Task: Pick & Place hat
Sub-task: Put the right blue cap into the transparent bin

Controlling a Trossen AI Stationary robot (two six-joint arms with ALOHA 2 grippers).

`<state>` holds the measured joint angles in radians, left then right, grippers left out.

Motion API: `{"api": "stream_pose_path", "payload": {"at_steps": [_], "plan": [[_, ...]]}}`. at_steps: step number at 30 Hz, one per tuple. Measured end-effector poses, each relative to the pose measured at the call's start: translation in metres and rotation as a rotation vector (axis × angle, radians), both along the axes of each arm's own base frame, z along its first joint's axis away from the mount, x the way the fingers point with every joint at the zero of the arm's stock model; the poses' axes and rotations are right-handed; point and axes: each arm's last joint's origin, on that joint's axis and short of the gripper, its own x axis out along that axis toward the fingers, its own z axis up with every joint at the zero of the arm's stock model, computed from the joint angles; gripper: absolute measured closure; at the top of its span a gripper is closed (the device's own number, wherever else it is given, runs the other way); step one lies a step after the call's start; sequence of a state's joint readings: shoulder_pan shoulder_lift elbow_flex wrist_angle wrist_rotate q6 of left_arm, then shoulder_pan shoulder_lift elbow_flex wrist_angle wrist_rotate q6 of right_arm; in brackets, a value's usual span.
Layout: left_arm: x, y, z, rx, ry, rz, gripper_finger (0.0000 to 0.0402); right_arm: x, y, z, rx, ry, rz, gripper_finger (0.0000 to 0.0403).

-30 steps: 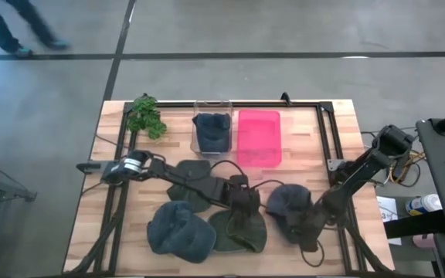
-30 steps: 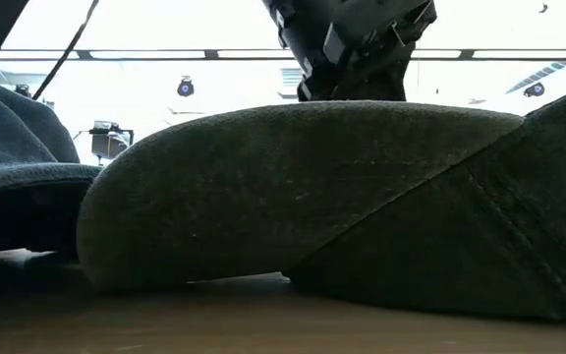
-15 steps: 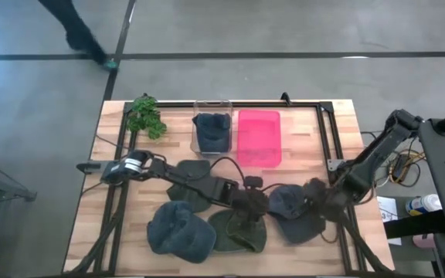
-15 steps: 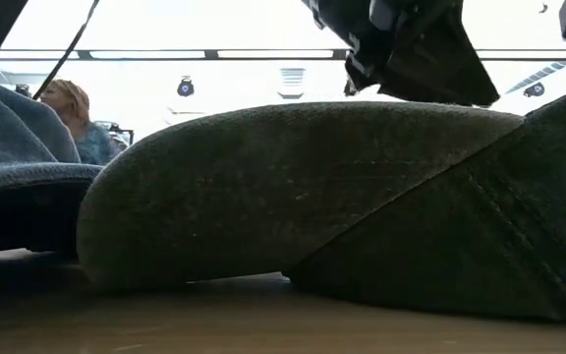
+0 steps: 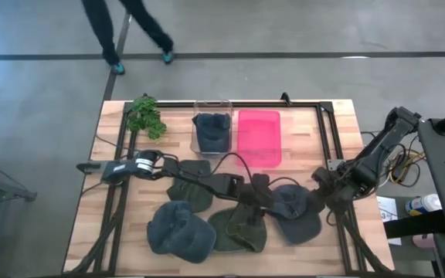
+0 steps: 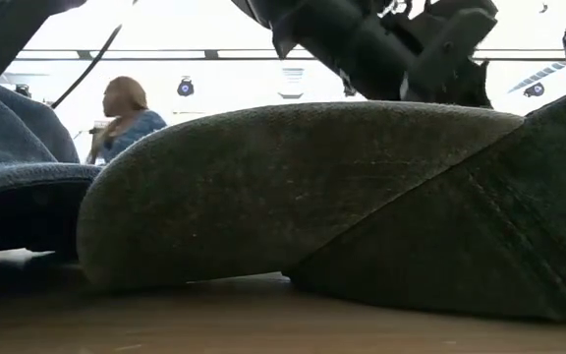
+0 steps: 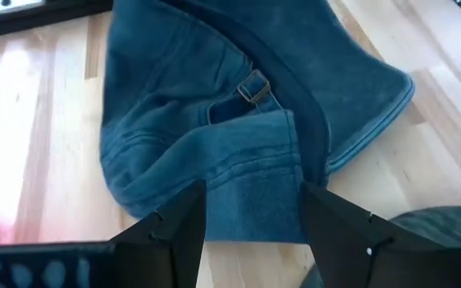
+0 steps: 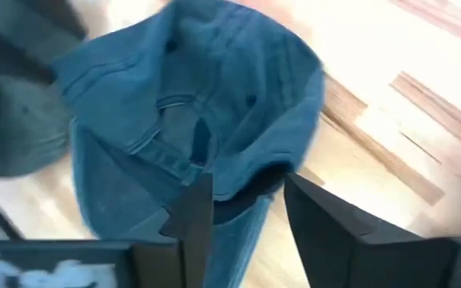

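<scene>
Both grippers at blue hat [image 5: 293, 207], below pink bin [image 5: 259, 137]: left gripper [image 7: 250, 220] spread over strap; right gripper [image 8: 242, 200] parted astride brim. Grasp step; next: close, lift.

hats [image 5: 178, 235]: 5, maybe more | bins [image 5: 259, 137]: 2 | plant [image 5: 146, 116]: 1 | person [image 5: 130, 31]: 1

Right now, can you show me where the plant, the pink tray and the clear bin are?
plant [image 5: 146, 116], high view, on its green leaves.
pink tray [image 5: 259, 137], high view, on its bare floor.
clear bin [image 5: 212, 103], high view, on its far rim.
</scene>
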<state>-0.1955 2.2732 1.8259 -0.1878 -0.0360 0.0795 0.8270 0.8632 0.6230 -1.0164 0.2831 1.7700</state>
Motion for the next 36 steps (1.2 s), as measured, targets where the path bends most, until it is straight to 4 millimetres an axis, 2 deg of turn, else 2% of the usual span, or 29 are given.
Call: {"api": "stream_pose_path", "payload": {"at_steps": [4, 9, 12, 21, 26, 31, 34, 36], "plan": [[0.003, -0.001, -0.008, -0.015, -0.005, -0.015, 0.0209, -0.001, -0.001, -0.005, -0.005, 0.043, -0.085, 0.0225], [0.007, -0.004, -0.017, -0.038, -0.016, -0.037, 0.0209, -0.002, 0.0, -0.006, 0.042, 0.084, -0.109, 0.0206], [0.008, -0.005, -0.015, -0.055, -0.03, -0.059, 0.0209, -0.004, 0.001, -0.014, 0.072, 0.133, -0.104, 0.0202], [0.006, -0.007, -0.021, -0.084, 0.014, -0.114, 0.0209, -0.002, -0.001, -0.049, 0.106, 0.044, -0.164, 0.0208], [0.005, -0.008, -0.026, -0.087, 0.036, -0.122, 0.0209, 0.002, 0.001, -0.059, 0.135, -0.048, -0.172, 0.0243], [0.003, -0.007, -0.026, -0.08, 0.071, -0.109, 0.0209, 0.002, 0.0, -0.056, 0.053, -0.078, -0.111, 0.0321], [-0.005, -0.004, -0.013, -0.043, 0.111, -0.064, 0.0209, 0.003, 0.0, -0.05, -0.012, -0.09, -0.031, 0.0376], [-0.011, -0.002, 0.007, -0.008, 0.134, -0.026, 0.0209, 0.003, -0.001, -0.046, -0.07, -0.088, 0.034, 0.0383]]}}
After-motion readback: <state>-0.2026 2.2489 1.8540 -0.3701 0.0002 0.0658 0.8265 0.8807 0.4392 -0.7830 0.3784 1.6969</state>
